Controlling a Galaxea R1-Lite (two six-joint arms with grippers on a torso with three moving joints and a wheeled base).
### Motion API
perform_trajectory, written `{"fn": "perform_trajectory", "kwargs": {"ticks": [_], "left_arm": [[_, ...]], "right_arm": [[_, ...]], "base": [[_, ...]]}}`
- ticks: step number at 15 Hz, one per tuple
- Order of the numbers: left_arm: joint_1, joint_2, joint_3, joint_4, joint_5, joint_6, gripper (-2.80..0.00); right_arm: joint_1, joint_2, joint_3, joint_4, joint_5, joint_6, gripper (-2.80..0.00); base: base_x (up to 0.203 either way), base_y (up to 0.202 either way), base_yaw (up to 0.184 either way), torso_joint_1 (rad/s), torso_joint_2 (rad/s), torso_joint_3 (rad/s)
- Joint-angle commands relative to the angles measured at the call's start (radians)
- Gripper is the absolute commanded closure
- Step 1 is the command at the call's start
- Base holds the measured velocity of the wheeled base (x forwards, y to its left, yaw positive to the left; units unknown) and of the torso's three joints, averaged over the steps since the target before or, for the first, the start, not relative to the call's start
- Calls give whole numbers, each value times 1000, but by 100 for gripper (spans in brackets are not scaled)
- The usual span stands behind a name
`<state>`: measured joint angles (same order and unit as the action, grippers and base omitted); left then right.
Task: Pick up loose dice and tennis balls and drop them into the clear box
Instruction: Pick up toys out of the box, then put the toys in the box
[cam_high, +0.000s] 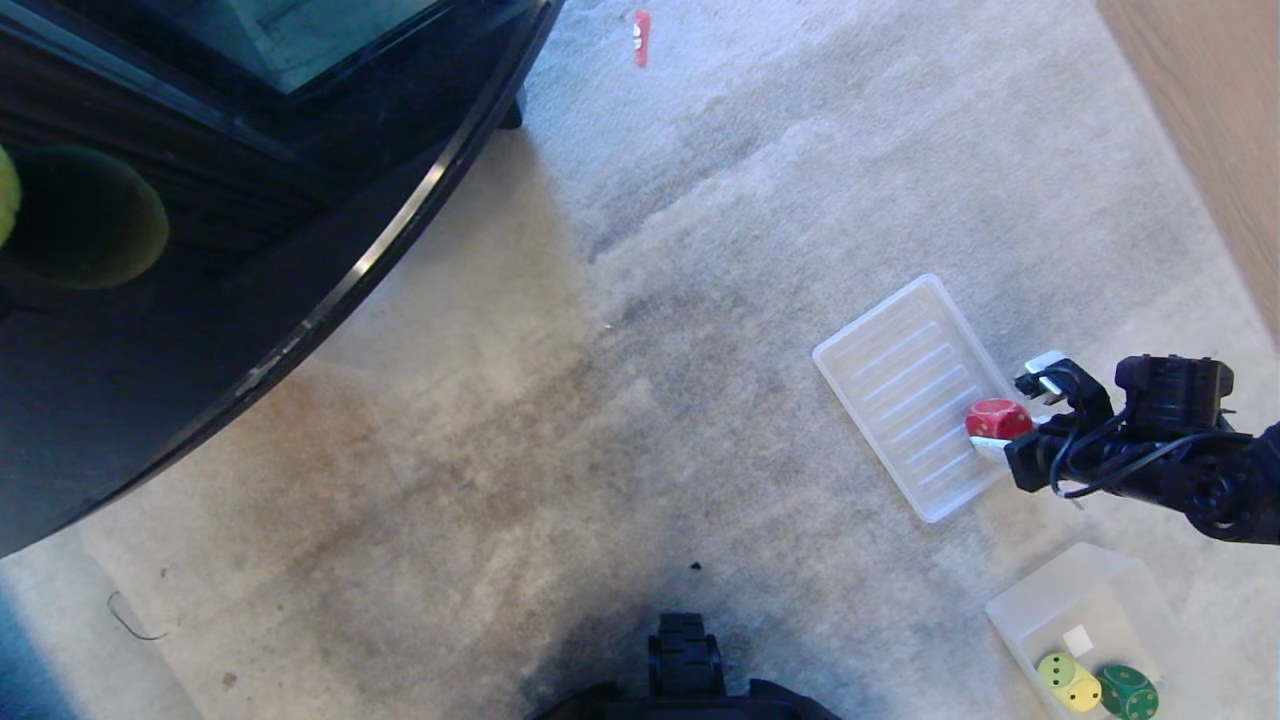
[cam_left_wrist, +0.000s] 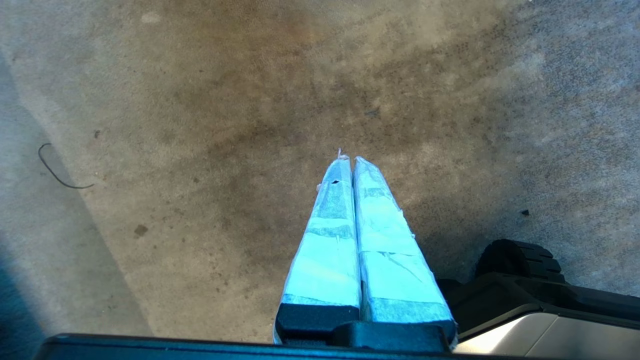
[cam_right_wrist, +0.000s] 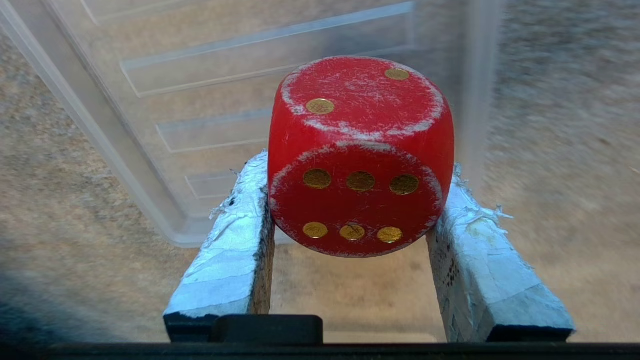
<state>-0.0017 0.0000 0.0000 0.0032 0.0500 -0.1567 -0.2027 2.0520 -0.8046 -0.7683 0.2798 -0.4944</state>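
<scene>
Red die (cam_right_wrist: 360, 155) clamped between right gripper (cam_high: 1005, 425) fingers, over ribbed tray (cam_high: 900, 390) edge; clear box (cam_high: 1050, 600) lower right. Left gripper (cam_left_wrist: 350, 165) closed, empty.

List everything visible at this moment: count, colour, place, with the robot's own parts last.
red die: 1, red with gold pips, between the right gripper's fingers, over the near edge of the ribbed tray
ribbed tray: 1, translucent, flat on the carpet at right
clear box: 1, translucent, on the carpet at lower right
dice in box: 2, yellow and dark green, side by side inside the clear box
dark cabinet: 1, black and glossy, upper left
red object: 1, small, far on the carpet; cannot tell what it is
carpet: grey-beige, stained
right gripper: fingers on either side of the red die
left gripper: shut, empty, over bare carpet
</scene>
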Motion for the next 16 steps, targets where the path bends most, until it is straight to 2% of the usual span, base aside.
{"fn": "perform_trajectory", "kwargs": {"ticks": [1, 4, 10, 13, 16], "left_arm": [[0, 0, 0, 0, 1, -1, 0], [0, 0, 0, 0, 1, -1, 0], [0, 0, 0, 0, 1, -1, 0], [0, 0, 0, 0, 1, -1, 0], [0, 0, 0, 0, 1, -1, 0]], "right_arm": [[-15, -95, 17, 21, 2, 12, 0], [-30, -328, 39, 240, 3, 106, 0], [-31, -959, 168, 705, 3, 335, 0], [-21, -1254, 290, 881, 2, 423, 0], [13, -1526, 433, 1017, -27, 468, 0]], "base": [[0, 0, 0, 0, 0, 0], [0, 0, 0, 0, 0, 0], [0, 0, 0, 0, 0, 0], [0, 0, 0, 0, 0, 0], [0, 0, 0, 0, 0, 0]]}}
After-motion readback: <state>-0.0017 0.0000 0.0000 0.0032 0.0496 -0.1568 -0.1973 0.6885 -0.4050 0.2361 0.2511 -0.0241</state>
